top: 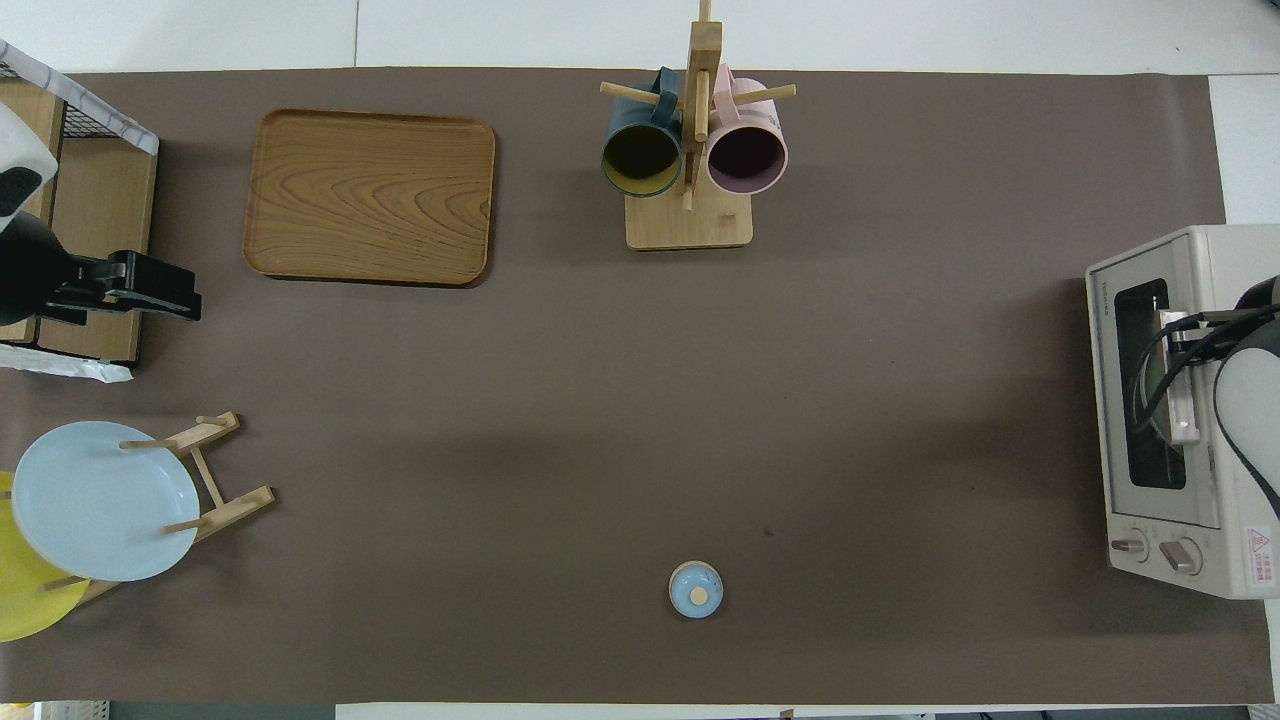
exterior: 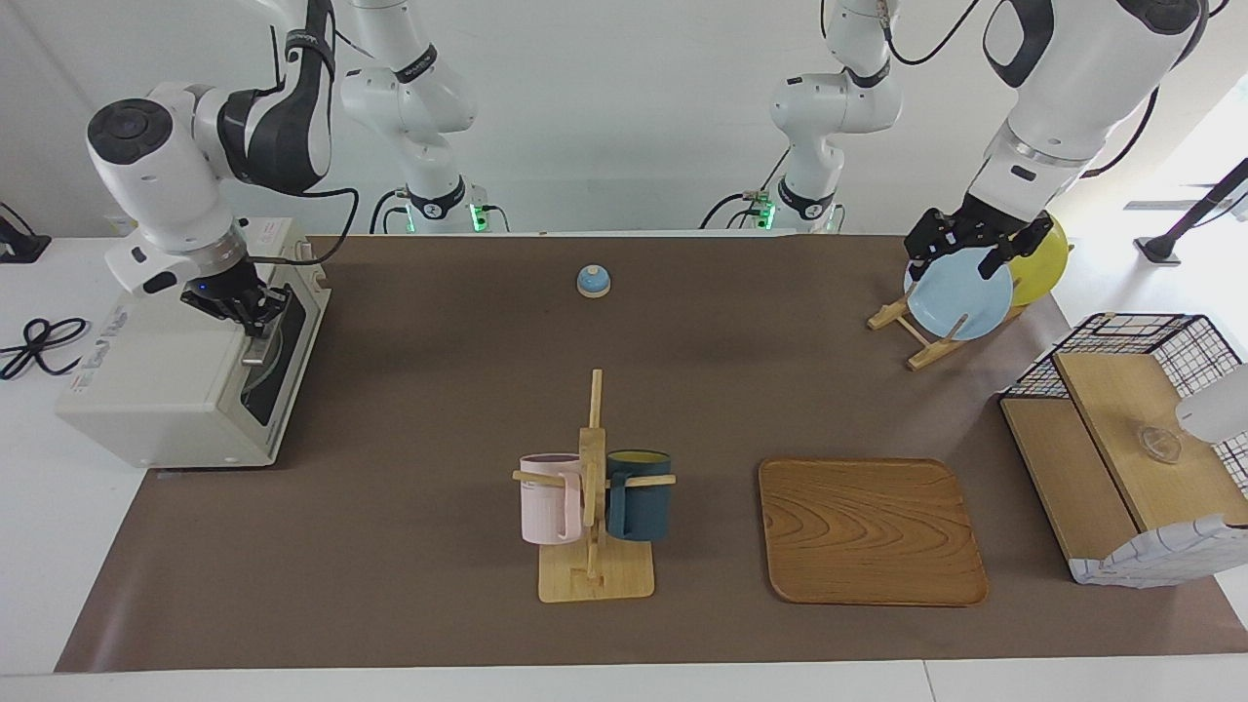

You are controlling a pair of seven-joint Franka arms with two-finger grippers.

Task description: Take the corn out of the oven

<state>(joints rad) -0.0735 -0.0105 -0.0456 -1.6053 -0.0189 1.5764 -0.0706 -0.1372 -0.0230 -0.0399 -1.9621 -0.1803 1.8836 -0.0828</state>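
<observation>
At the oven's (exterior: 185, 375) handle (exterior: 261, 341), the right pincer (exterior: 244, 310) is down on the silver bar over the dark glass door; whether its fingers are clamped on the bar I cannot tell. The oven stands at the right arm's end of the bench (exterior: 439, 390), its door apparently shut. The corn is not visible in either view, so it is presumably inside. By my reading the task has barely begun: the door must be pulled open, then the corn reached, gripped and brought out. The left pincer (exterior: 960, 244) waits above the bench, near the plate rack (exterior: 921, 336), fingers spread and holding nothing. A wooden tray (exterior: 868, 531) lies on the bench.
</observation>
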